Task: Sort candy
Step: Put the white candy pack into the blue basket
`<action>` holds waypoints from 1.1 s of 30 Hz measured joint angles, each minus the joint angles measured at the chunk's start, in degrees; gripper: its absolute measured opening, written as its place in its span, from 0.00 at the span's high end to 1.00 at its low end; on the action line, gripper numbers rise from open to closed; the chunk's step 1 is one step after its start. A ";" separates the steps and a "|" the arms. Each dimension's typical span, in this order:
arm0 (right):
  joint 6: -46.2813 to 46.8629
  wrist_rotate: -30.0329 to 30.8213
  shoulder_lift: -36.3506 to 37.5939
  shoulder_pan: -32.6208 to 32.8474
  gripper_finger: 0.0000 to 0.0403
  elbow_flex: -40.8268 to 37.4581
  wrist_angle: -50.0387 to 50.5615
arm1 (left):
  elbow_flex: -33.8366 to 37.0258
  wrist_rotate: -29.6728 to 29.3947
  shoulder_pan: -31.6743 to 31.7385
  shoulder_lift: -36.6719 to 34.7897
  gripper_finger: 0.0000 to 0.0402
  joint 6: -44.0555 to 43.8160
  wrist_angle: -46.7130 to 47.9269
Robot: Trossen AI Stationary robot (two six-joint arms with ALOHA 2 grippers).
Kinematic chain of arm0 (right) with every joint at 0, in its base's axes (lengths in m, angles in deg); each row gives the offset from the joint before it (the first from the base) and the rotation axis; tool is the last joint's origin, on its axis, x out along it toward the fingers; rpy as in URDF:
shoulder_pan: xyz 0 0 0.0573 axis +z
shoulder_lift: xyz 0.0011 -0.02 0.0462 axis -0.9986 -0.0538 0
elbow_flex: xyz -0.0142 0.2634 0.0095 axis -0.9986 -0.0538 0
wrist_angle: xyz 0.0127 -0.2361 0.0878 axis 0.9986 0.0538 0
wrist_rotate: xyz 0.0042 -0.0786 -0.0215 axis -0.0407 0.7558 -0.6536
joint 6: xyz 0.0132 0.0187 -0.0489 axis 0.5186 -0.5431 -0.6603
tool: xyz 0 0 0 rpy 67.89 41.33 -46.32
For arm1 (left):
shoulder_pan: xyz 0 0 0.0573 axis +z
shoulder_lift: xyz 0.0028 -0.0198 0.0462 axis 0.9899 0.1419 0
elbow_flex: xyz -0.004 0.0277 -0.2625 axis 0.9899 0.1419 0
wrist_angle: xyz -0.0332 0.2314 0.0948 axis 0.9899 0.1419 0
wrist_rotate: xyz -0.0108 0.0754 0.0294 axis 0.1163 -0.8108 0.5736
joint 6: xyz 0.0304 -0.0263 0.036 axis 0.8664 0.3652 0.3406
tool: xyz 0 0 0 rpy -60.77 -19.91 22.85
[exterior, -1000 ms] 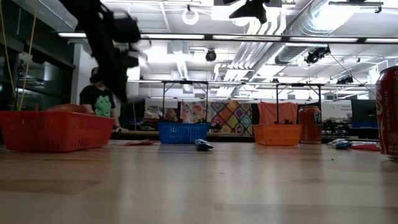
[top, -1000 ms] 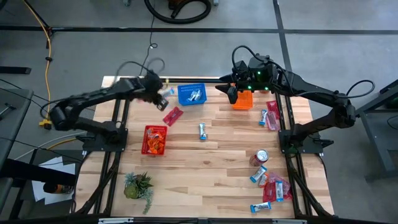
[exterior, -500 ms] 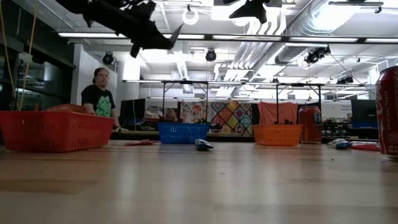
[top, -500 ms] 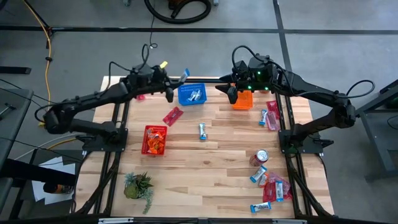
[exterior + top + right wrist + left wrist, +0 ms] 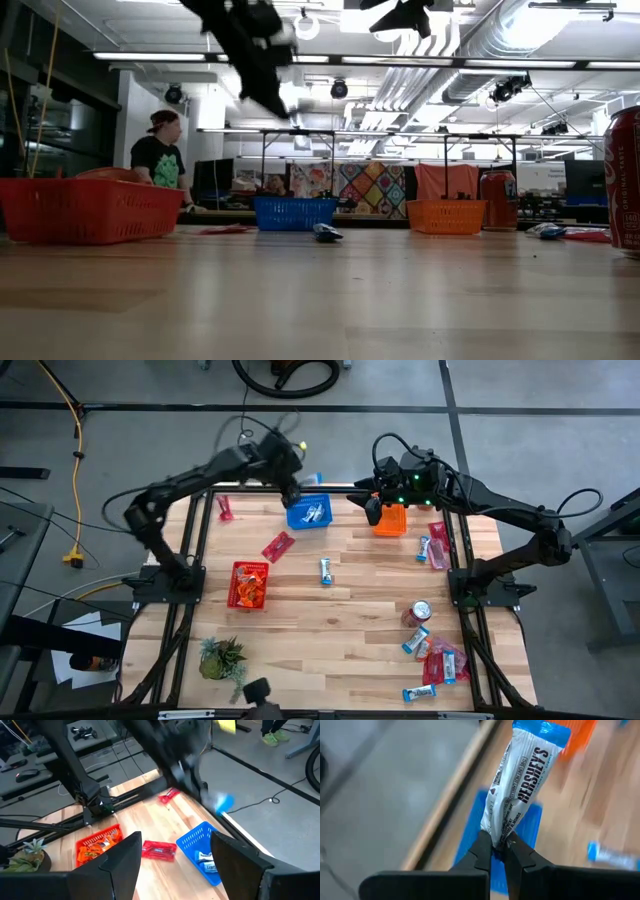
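My left gripper (image 5: 297, 484) is high above the far edge of the blue basket (image 5: 308, 512), shut on a white Hershey's bar with blue ends (image 5: 520, 785). My right gripper (image 5: 177, 870) hangs open over the orange basket (image 5: 391, 521). Loose candy lies flat on the table: a red packet (image 5: 278, 546), a blue-and-white bar (image 5: 326, 570), a red one (image 5: 224, 508) near the far left edge, a few (image 5: 433, 545) at the right edge and a cluster (image 5: 435, 660) near the right corner. The red basket (image 5: 248, 585) holds orange packets. My left gripper pinches the bar's near end (image 5: 499, 837) between its two fingertips (image 5: 482, 851). The bar runs straight on from the fingers, along their line, its blue far end (image 5: 542, 731) free. It is lifted clear, above the blue basket (image 5: 532, 822).
A red soda can (image 5: 421, 612) stands right of centre, close to the candy cluster. A small plant (image 5: 222, 658) sits near the near left corner. In the low view a person (image 5: 160, 150) stands beyond the table. Bare wood lies at the middle (image 5: 340, 630).
My left gripper has swung from the table's far left part toward the right and the far edge, rising and turning, and now stands above the blue basket's far edge. It has stayed shut on the bar, which travelled with it. My right arm has kept still.
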 joint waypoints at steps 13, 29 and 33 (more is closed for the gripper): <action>0.18 0.00 0.00 0.02 0.42 0.00 0.02 | 0.01 -6.03 -4.80 18.76 0.99 -1.77 -0.09; 1.23 0.02 0.00 0.07 0.42 0.00 0.22 | 0.01 -9.38 -5.27 21.99 0.76 -6.45 -0.32; 1.23 0.02 0.00 0.07 0.42 0.00 0.24 | -0.03 -9.88 -5.03 20.28 0.63 -6.82 0.06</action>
